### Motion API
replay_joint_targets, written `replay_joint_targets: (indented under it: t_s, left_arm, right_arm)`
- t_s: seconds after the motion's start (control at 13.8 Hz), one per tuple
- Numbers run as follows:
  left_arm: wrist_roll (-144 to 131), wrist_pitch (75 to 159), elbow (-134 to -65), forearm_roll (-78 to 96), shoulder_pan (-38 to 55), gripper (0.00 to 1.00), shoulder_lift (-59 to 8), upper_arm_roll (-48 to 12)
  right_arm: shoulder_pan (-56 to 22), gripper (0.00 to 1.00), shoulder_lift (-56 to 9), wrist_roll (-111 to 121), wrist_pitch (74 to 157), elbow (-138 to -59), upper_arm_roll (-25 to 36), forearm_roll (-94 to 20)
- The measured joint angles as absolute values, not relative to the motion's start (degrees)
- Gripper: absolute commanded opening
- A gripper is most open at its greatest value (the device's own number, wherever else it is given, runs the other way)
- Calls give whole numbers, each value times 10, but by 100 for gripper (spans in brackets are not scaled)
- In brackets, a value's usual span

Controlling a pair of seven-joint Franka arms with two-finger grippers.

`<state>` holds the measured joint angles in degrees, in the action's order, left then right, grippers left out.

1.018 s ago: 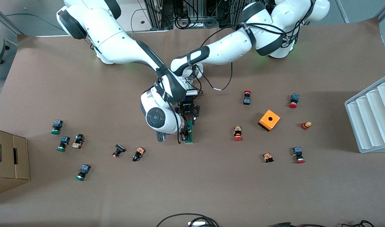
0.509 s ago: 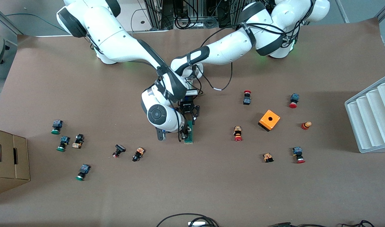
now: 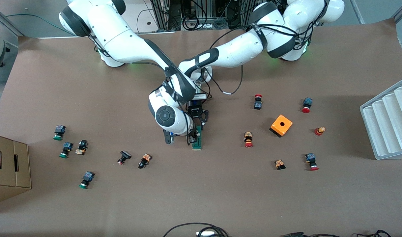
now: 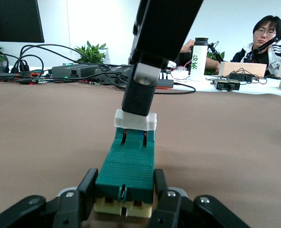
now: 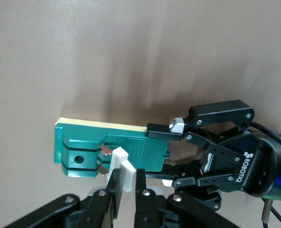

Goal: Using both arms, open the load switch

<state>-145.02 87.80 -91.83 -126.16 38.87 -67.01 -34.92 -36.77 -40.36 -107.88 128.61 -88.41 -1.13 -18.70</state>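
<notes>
With the left tool [image 4: 125,199] pinching the load switch [image 4: 127,171] body on the table [image 3: 220,184], the right tool [image 5: 126,187], pinching its white handle [image 5: 121,168], has crept slightly toward the arms' bases, so the opening pull seems begun.

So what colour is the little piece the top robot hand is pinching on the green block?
White, on the green load switch; the left wrist view shows it best.

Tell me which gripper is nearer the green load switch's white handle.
Right: the right gripper pinches the white handle; the left gripper clamps the other end of the green load switch.
</notes>
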Motion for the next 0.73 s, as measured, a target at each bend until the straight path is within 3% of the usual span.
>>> replay_joint_targets:
  t_s: [0.73]
  left_arm:
    - [-1450, 878, -918, -1261, 389, 54, -670, -349]
  right_arm:
    - [-379, 18, -400, -1078, 1307, -907, -11, -183]
